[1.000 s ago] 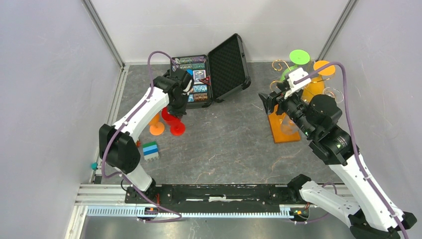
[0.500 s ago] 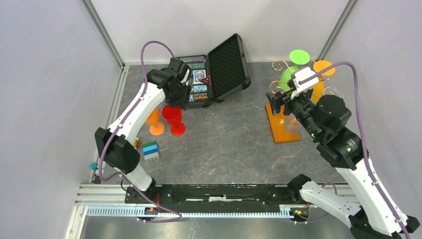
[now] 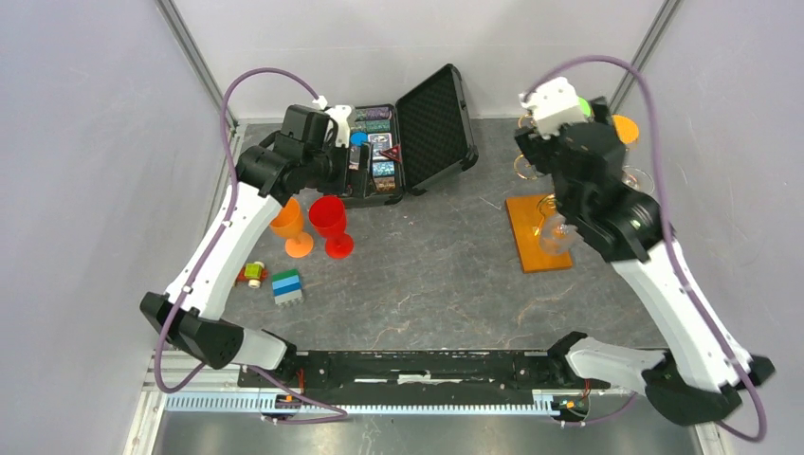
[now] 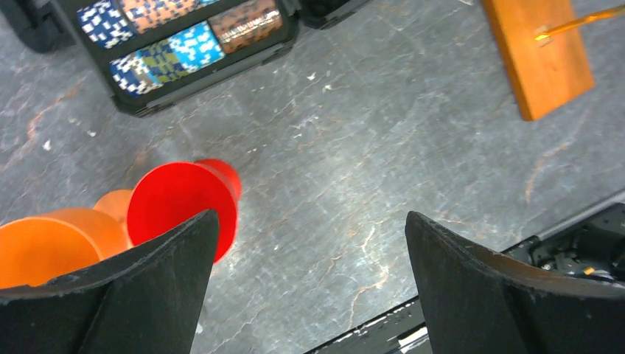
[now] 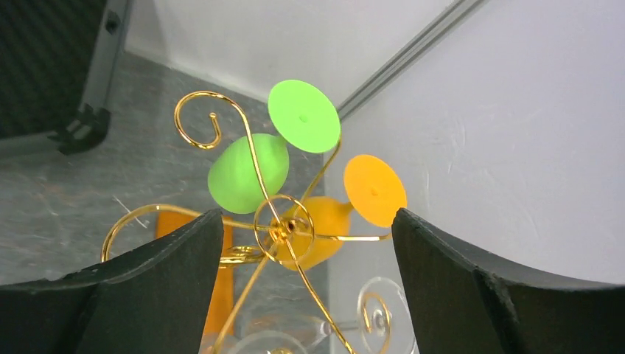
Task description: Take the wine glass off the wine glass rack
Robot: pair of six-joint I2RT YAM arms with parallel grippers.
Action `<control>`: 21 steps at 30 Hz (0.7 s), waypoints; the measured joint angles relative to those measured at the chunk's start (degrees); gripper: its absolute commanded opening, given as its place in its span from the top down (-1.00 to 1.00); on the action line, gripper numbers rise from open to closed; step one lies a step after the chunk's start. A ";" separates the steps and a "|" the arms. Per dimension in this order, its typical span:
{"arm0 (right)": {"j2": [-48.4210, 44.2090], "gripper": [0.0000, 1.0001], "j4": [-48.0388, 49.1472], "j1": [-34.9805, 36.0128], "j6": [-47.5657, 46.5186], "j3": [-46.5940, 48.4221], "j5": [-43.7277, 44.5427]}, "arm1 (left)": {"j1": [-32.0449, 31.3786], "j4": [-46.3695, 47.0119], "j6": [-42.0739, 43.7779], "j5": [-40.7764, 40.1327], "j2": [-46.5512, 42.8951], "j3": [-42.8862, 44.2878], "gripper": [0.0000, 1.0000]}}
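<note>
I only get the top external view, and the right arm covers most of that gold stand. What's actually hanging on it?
Observer: The right wrist camera shows a green wine glass and an orange wine glass hanging upside down from the wine glass rack.
Visitor: Has the right end effector grabbed one?
Observer: No. The right end effector is open, with one finger on either side of the rack's centre in that view, gripping nothing.
Visitor: And the left one?
Observer: The left end effector is wide open, with nothing between its fingers.
</note>
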 measured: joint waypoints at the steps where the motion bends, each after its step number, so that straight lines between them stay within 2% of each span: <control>1: 2.01 -0.71 -0.44 -0.04 -1.29 0.96 1.40 | 0.00 0.87 0.00 0.72 -0.63 -0.50 -1.00; 7: 14.21 -0.41 -4.85 -1.64 -7.65 7.39 2.32 | 0.00 5.90 -0.50 7.19 -3.98 -4.72 -1.00; 12: 18.40 -0.11 -5.77 -4.09 -10.49 11.67 2.01 | 0.00 7.74 -0.96 10.16 -4.98 -6.78 -1.00; 21: 20.76 -0.10 -6.21 -11.06 -13.07 13.29 -2.54 | 0.00 9.03 -1.16 12.02 -6.43 -8.72 -1.00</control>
